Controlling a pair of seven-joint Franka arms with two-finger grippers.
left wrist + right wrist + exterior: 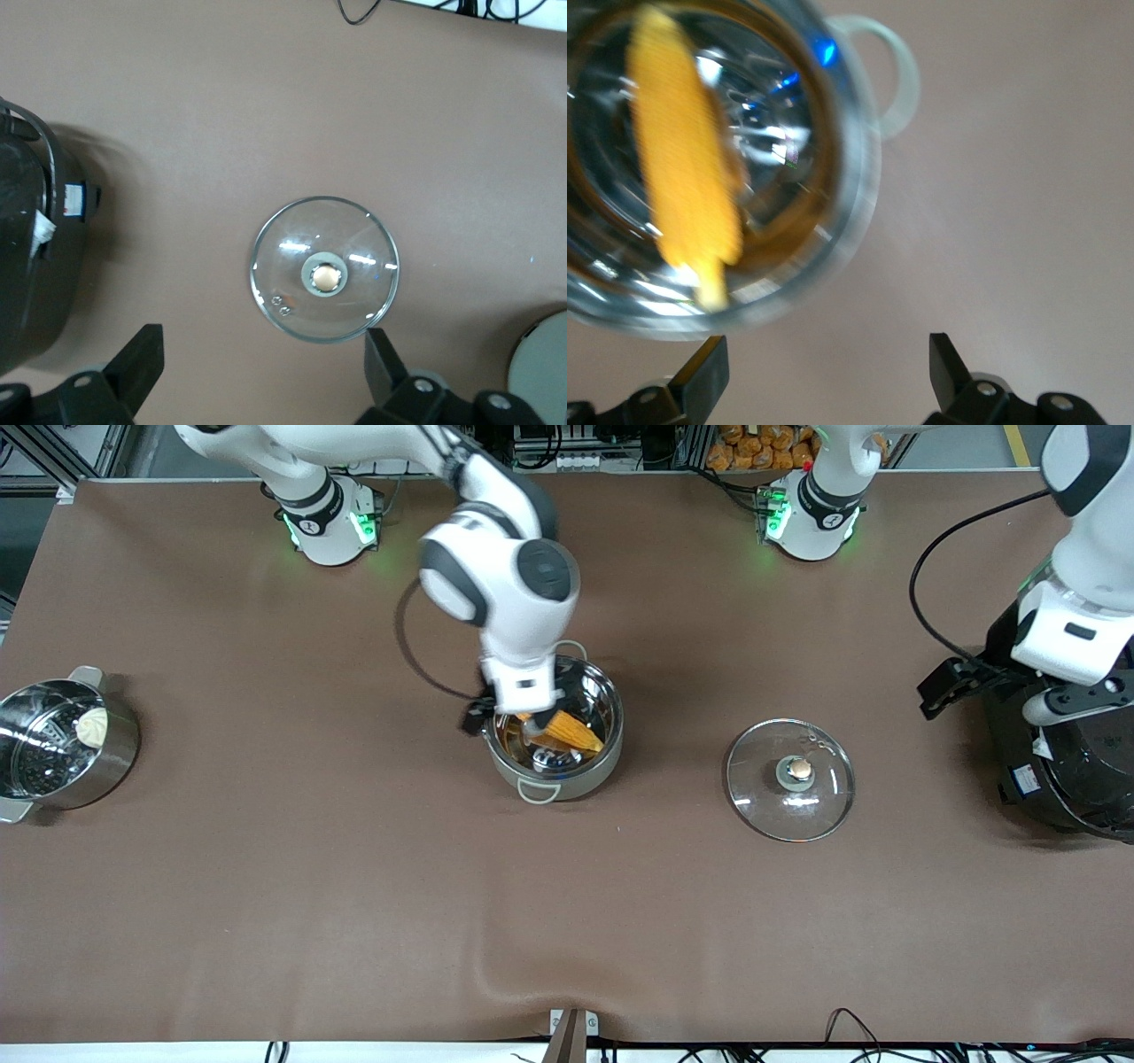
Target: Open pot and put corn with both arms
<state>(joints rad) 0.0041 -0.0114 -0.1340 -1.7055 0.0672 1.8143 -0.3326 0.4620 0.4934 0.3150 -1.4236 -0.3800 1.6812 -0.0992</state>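
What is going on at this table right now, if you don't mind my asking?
The lid is off and lies on the table beside the pot, toward the left arm's end. The corn is inside the pot. The right gripper is open over the pot's rim, holding nothing. The left gripper is also open, up over the table near the rice cooker, with the lid in its camera's view.

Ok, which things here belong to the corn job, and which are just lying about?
Job:
- shiny round steel pot, open
- yellow-orange corn cob, inside it
- clear glass lid, flat on the table
- right gripper, open
- left gripper, open

Lying about:
- steel steamer pot with white bun
- black rice cooker
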